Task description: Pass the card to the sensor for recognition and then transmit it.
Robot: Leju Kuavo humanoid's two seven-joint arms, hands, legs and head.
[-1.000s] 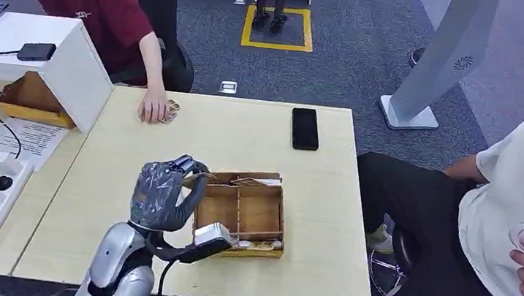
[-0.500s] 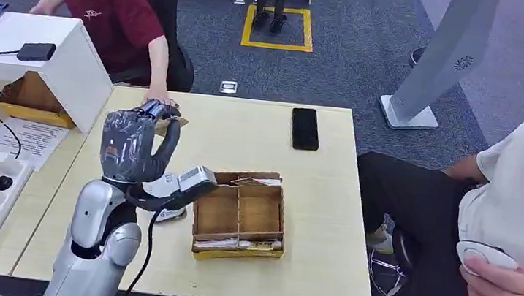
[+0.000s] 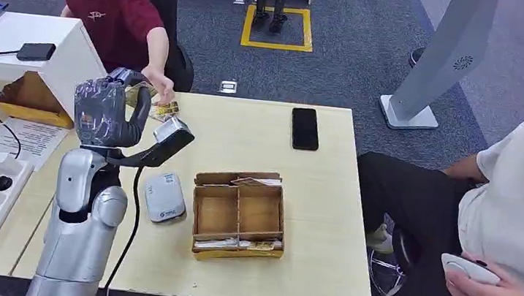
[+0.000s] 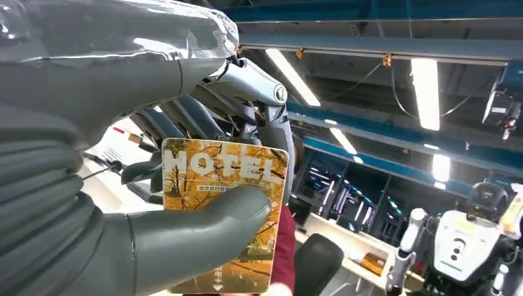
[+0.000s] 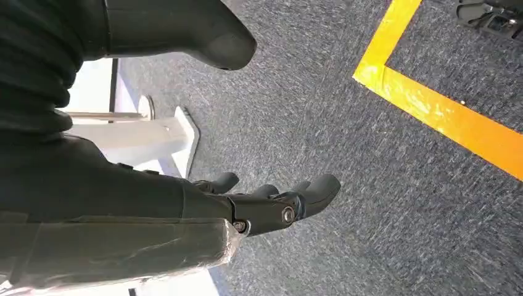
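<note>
Between the thumb and the darker fingers of the left hand sits the hotel key card, pinched flat: the thumb lies across its printed face and the fingers back it from behind. Its long axis runs crosswise to the thumb and fingers, and its edge ends about level with the fingertips. From the head view the left hand is raised at the far left corner of the table, and the card stands at its fingertips, toward the person in the dark red shirt. That person's hand reaches in and is at, or just short of, the card's free end; contact cannot be made out. A second card lies on the table just under that hand.

By my reading, the handover turns on this line: card edge about level with the fingertips, the receiving hand straight beyond it. The thumb should ease only once the other hand has a firm hold.

Back toward the robot, well behind the fingers, the white card sensor lies flat on the table beside the wooden compartment box. A black phone lies on the far side of the table.

Down at the robot's side hangs the right hand, over the grey carpet, fingers loosely parted and holding nothing.
</note>
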